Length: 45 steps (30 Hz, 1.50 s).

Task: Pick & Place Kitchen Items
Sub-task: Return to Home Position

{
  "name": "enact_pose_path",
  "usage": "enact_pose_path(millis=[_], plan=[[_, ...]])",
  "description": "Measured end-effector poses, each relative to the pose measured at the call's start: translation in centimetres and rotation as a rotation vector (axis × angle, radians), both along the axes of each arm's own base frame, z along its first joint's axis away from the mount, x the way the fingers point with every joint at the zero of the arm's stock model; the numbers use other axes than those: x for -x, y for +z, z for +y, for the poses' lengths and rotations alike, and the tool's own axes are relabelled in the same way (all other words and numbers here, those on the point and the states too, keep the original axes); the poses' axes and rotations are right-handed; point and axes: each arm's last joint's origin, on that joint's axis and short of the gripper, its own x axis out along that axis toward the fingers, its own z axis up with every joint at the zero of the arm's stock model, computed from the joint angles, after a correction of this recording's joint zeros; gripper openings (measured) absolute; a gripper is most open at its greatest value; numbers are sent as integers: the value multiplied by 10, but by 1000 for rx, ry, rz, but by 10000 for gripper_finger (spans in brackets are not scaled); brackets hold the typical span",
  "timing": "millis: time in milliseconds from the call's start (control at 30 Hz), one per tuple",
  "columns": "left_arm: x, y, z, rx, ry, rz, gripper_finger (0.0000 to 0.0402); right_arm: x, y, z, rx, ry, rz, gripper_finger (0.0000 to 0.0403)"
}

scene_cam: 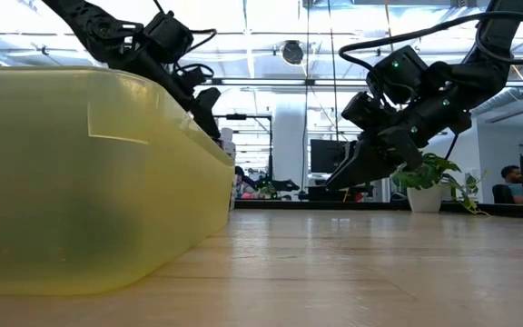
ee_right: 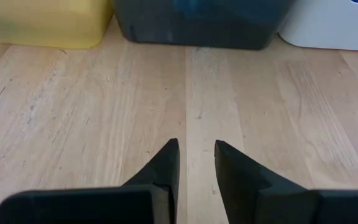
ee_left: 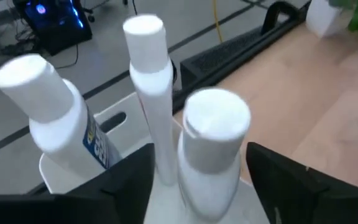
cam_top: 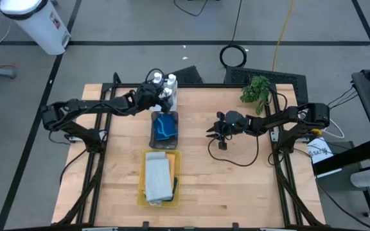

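White bottles (ee_left: 213, 143), three, stand in the white bin (ee_right: 328, 25) at the table (cam_top: 236, 186) edge, next to the grey tray (ee_right: 197, 28). Left gripper (cam_top: 159, 96) over them, fingers (ee_left: 129, 180) spread wide either side of one bottle, not pinching. Blue sponges (cam_top: 166, 126) in grey tray, cloths (cam_top: 158, 176) in yellow tray (scene_cam: 80, 182). Right gripper (ee_right: 196, 149) low over bare table, fingers narrowly parted, empty

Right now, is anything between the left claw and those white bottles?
Nothing visible. The left gripper hangs open above the three white bottles in the white bin; the right gripper waits over the table.
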Motion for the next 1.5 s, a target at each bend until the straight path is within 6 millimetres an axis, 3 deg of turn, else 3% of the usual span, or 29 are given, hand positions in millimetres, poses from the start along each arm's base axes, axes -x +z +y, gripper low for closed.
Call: enact_pose_path(millis=[167,333,467,633,767,967,1100,1200,1367,1500], plan=[[1,3,-3,0,-11,-2,282,0,0,0,0,0,0,75],[11,29,-17,-38,-41,-73,290,0,0,0,0,0,0,75],[30,60,-36,-72,-81,-149,287,0,0,0,0,0,0,75],[68,97,-64,-113,-137,-259,286,0,0,0,0,0,0,75],[112,122,-84,-164,-172,-356,285,0,0,0,0,0,0,75],[176,134,-106,-232,-210,-419,289,0,0,0,0,0,0,75],[199,119,-113,-191,-210,-420,291,0,0,0,0,0,0,75],[194,83,-112,-176,-212,-359,287,0,0,0,0,0,0,75],[178,24,-106,-212,-141,-460,287,0,0,0,0,0,0,75],[169,-15,-108,-294,-309,-435,290,0,0,0,0,0,1,75]])
